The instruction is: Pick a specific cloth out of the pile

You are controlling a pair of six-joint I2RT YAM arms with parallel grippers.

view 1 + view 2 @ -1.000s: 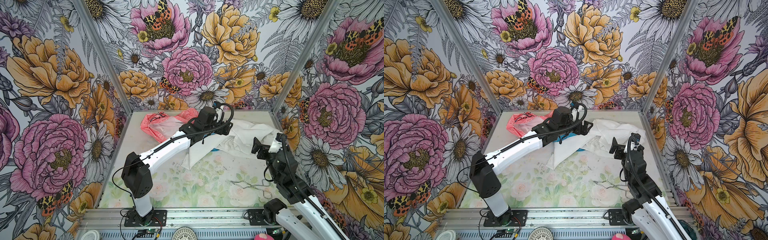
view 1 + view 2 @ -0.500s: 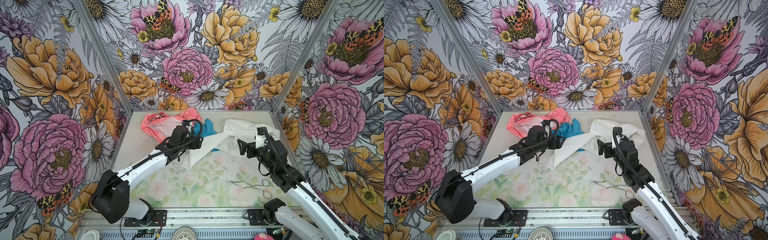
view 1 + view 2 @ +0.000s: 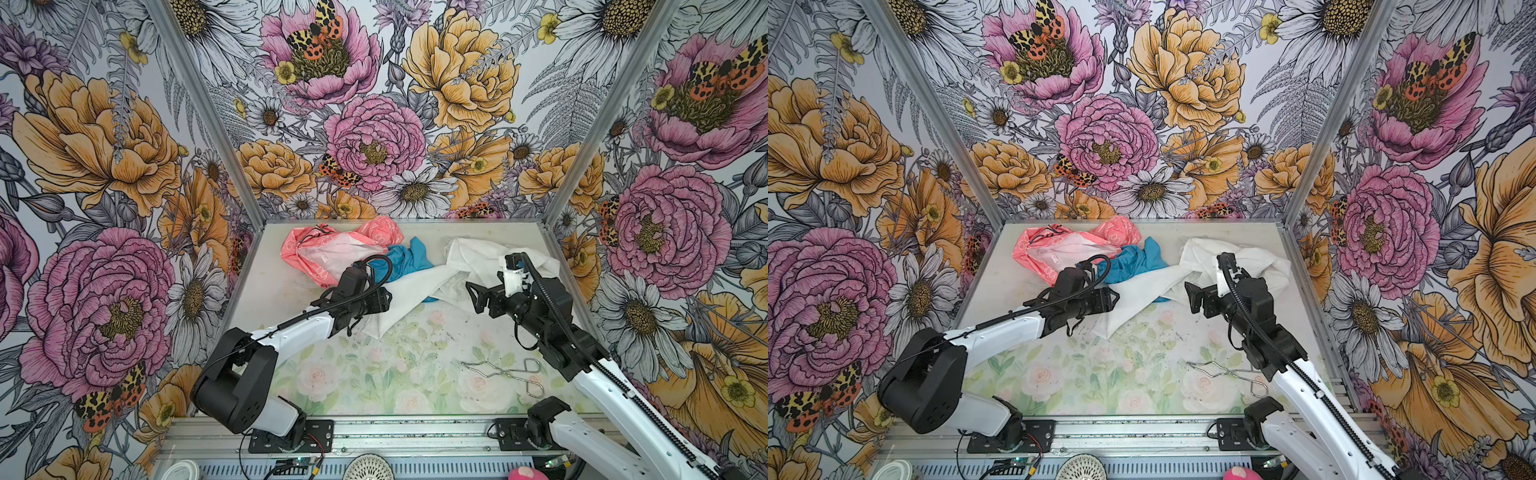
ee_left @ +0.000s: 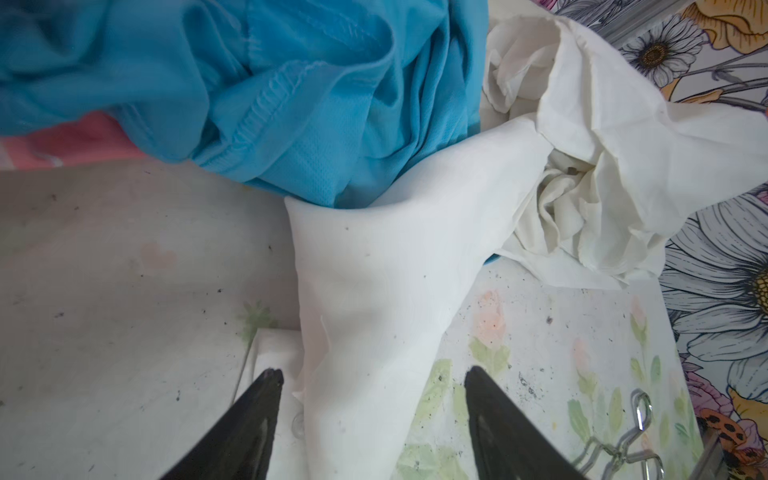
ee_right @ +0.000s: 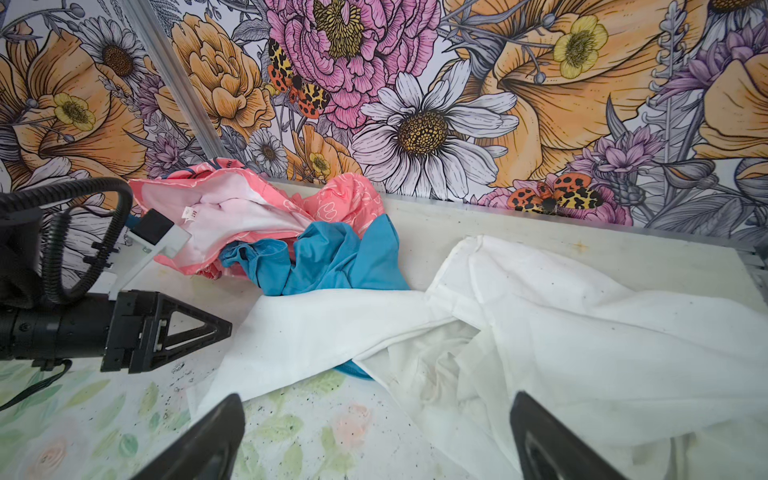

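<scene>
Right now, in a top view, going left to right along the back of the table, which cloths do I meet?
Pink patterned cloth → blue cloth → white cloth.

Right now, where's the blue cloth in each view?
In a top view: blue cloth at the back, between pink cloth and white cloth.
In a top view: same spot.
Left wrist: beyond the left fingers, partly under the white strip.
Right wrist: mid-picture, between pink and white.
Shared landmark: white cloth's strip crossing the blue edge.
</scene>
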